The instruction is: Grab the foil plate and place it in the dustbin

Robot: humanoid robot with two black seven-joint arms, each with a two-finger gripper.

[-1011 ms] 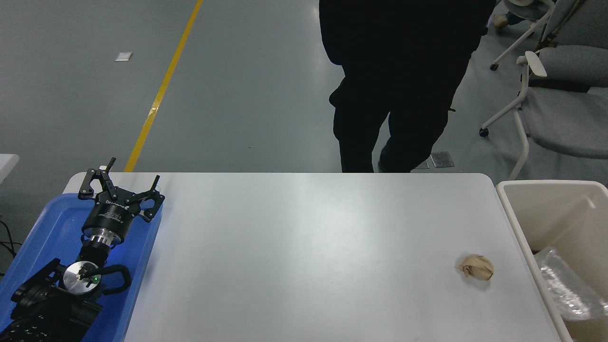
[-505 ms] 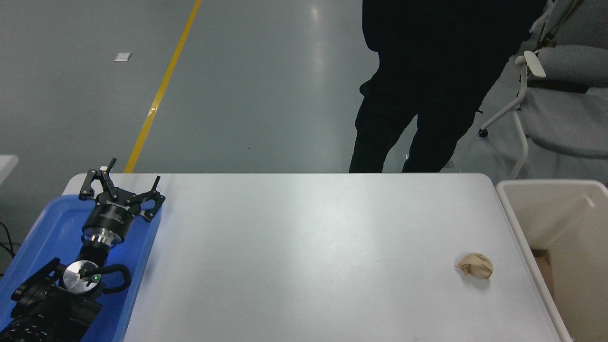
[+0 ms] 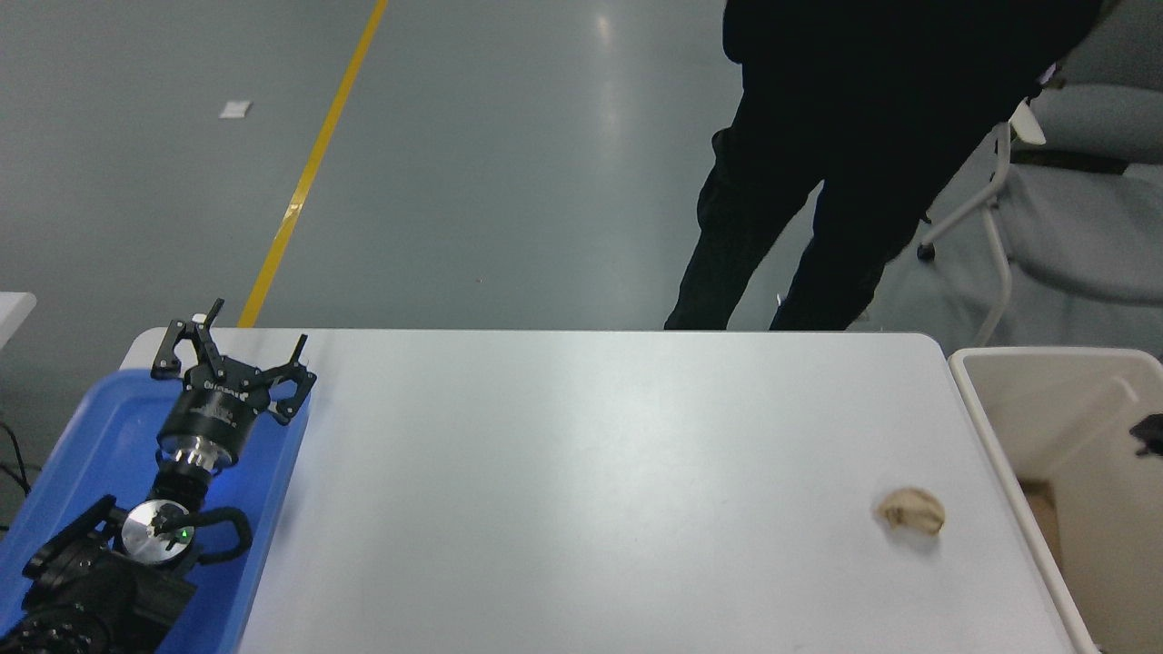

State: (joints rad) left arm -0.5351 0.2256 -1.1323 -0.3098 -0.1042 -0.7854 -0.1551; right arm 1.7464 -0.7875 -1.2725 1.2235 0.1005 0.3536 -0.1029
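white table [image 3: 581,472], smooth matt top with rounded corners: one small crumpled brown paper ball [image 3: 910,510] near its right edge, no foil plate in sight anywhere. cream plastic dustbin [image 3: 977,400], thick rounded rim, set touching the table's right side, likely so things drop straight in; a dark bit of the right gripper [image 3: 1150,438] shows over it, too little to tell its state. left gripper [image 3: 232,350] parked over the blue tray [image 3: 82,436], fingers spread, holding nothing.

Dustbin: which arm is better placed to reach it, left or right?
Right. A bit of the right arm shows at the picture's right edge, over the dustbin. The left hand is parked over the blue tray, far left. No foil plate is in view.
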